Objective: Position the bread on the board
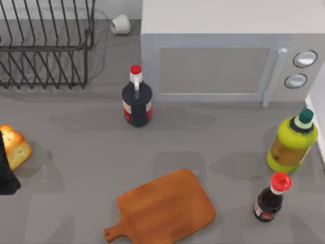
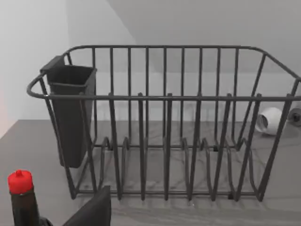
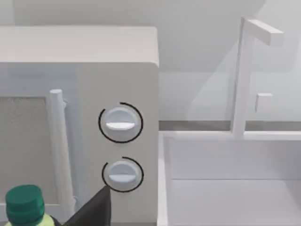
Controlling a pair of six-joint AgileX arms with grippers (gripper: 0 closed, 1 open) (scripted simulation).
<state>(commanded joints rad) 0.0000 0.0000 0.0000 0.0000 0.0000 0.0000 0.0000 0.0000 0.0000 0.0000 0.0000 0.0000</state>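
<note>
Golden-yellow bread [image 1: 13, 147], a small chunk of loaf with a toasted orange-brown crust, sits at the far left edge of the grey tabletop [image 1: 86, 147] in the top view. Its pale cut face points toward the right and slightly toward the near edge, while the darker crust runs along its back and top. Its long axis slants from upper left to lower right. My left hand [image 1: 6, 175] is a dark shape at that same left edge, touching or just beside the bread on its near side; I cannot tell whether its fingers are released or clenched.

The flat reddish-brown wooden cutting board [image 1: 165, 208], a rounded rectangle with a short paddle handle, lies near the front middle of the tabletop, well apart from the bread. Its handle points toward the lower left, and the long axis rises toward the upper right. Nothing rests on it.

Behind stand a black wire dish rack [image 1: 45, 46] at the back left, a white microwave [image 1: 223, 51] at the back right, and a dark red-capped bottle [image 1: 137, 99] between them. At the right stand a yellow-green bottle with a green cap [image 1: 292, 142] and a smaller dark bottle with a red cap [image 1: 270, 198].
</note>
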